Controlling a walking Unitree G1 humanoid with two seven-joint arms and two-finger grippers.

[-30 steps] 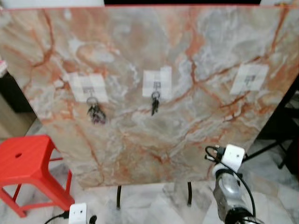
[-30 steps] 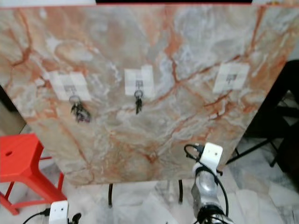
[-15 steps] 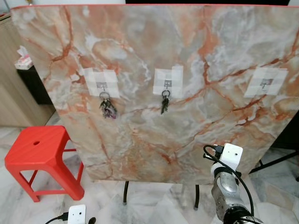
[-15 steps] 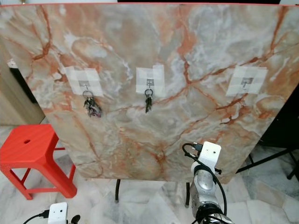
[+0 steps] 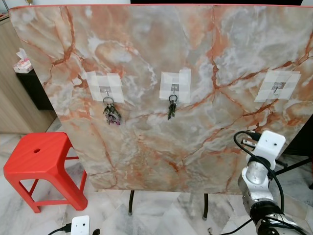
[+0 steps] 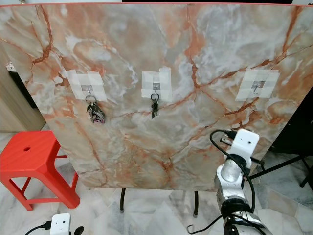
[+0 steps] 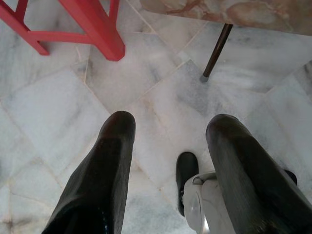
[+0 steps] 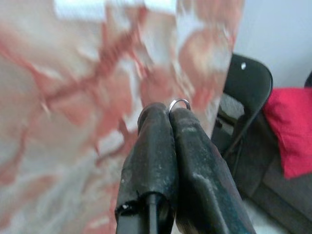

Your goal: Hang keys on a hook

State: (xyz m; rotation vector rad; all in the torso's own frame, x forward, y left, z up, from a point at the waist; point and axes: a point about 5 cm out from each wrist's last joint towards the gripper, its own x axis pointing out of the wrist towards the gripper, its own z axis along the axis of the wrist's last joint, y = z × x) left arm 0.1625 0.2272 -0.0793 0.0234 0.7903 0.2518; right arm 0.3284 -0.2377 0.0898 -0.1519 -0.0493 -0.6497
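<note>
A marble-patterned board [image 5: 161, 88] in grey and orange stands upright on thin dark legs over a pale tiled floor [image 7: 73, 122], with a red plastic stool [image 5: 41, 166] at its left and a black chair with a red cushion [image 8: 290, 131] off to the right. Three taped hooks sit in a row on the board: the left hook [image 5: 105, 90] carries a bunch of keys [image 5: 112, 115], the middle hook [image 5: 173, 88] a smaller set [image 5: 171, 110], and the right hook [image 5: 278, 88] is bare.

The right pincer [image 8: 171, 116] is pressed closed, a thin silver key ring [image 8: 179, 103] peeping out just past its tips; the keys themselves are hidden behind the fingers. The right arm stands raised before the board's lower right, below the bare hook. The left pincer [image 7: 170, 129] hangs low over the floor, spread wide and holding nothing.

The ring looks light, stiff and slick, so it could likely twist or slide in a pinch. Holding it by its lower arc, leaving the top loop free, would suit threading it over the small hook; any keys will probably dangle and swing.
</note>
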